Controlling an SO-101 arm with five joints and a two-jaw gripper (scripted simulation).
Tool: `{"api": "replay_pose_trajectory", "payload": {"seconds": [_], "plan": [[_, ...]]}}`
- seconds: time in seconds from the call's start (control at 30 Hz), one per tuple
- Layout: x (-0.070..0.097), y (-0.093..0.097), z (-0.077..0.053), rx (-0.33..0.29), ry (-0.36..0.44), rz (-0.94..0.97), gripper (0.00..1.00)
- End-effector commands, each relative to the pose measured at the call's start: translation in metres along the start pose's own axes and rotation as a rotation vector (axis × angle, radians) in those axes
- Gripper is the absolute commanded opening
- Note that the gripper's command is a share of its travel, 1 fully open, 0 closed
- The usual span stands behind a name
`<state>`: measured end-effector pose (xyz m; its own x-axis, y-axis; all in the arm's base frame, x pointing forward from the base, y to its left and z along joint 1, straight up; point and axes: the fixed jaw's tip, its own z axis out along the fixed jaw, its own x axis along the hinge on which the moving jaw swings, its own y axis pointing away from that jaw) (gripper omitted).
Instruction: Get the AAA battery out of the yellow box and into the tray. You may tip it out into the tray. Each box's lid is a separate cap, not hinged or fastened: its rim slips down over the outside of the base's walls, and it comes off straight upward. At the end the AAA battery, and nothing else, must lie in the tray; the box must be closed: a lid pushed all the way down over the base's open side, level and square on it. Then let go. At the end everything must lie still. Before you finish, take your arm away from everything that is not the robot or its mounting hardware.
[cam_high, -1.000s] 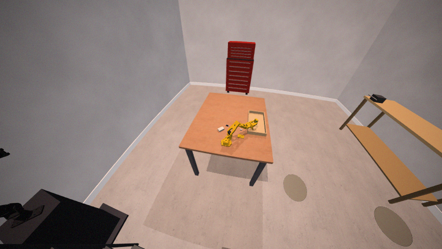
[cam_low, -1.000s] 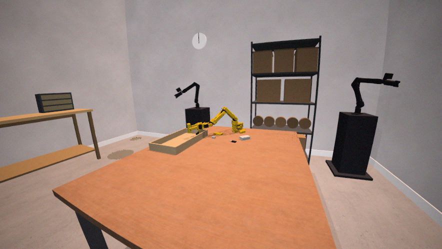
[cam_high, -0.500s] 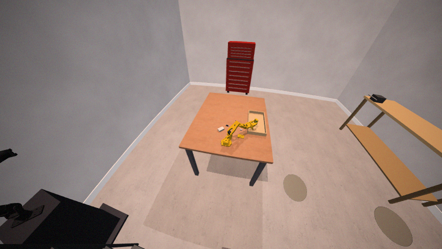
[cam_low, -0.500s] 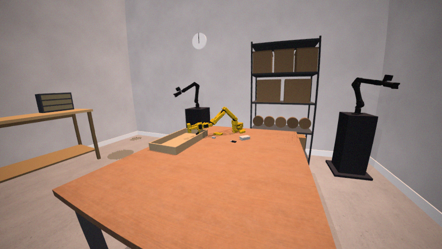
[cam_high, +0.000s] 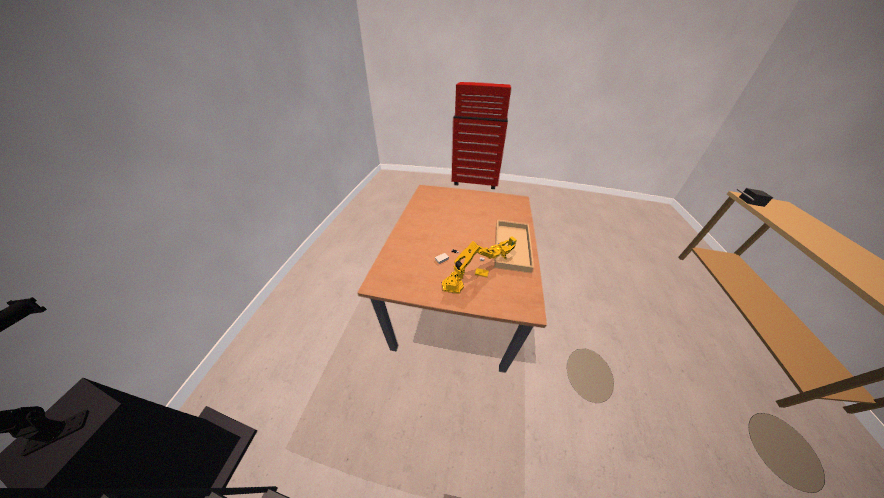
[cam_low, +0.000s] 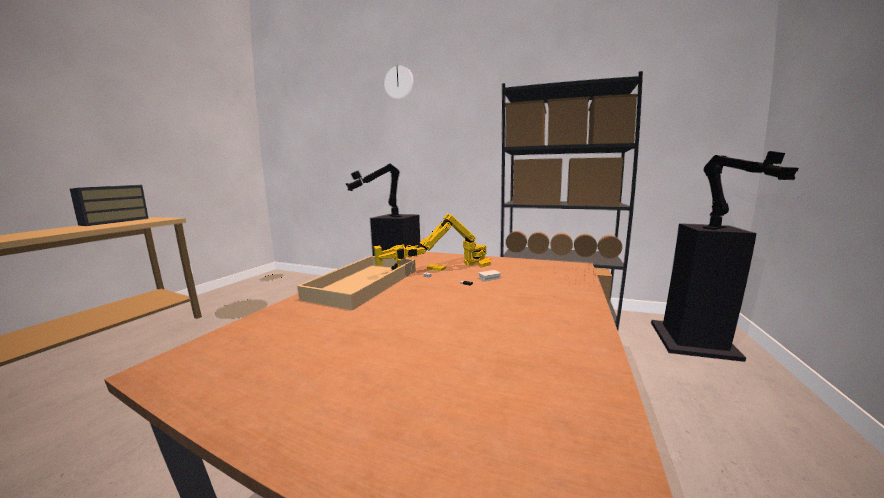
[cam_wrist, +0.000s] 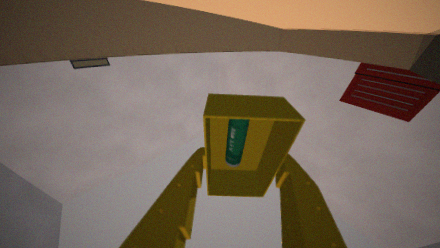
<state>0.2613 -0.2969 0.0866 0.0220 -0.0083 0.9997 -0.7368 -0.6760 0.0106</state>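
Observation:
My gripper (cam_wrist: 240, 175) is shut on the yellow box base (cam_wrist: 250, 145), gripping it by its sides. The box's open side faces the wrist camera, and a green AAA battery (cam_wrist: 236, 141) lies inside against the back wall. The wrist view is rolled over, with wall and floor upside down. In the top and exterior views the gripper with the box (cam_high: 507, 247) hangs over the near end of the wooden tray (cam_high: 517, 245), which also shows in the exterior view (cam_low: 355, 281) with the gripper (cam_low: 389, 253) at its far end. The yellow lid (cam_high: 481, 272) lies flat on the table beside the tray.
A white closed box (cam_high: 441, 257) and a small black item (cam_high: 453, 251) lie on the table left of the arm base (cam_high: 452, 284). A small grey item (cam_low: 426, 274) lies near the lid (cam_low: 436, 267). The tray looks empty.

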Motion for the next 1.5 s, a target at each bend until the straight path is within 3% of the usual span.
{"api": "replay_pose_trajectory", "payload": {"seconds": [0.0, 0.4, 1.47], "plan": [[0.0157, -0.0033, -0.0007, 0.008, 0.064, 0.012, 0.22], [0.0181, -0.0030, -0.0059, 0.008, 0.106, 0.014, 0.22], [0.0198, -0.0030, -0.0060, 0.008, 0.122, 0.014, 0.22]]}}
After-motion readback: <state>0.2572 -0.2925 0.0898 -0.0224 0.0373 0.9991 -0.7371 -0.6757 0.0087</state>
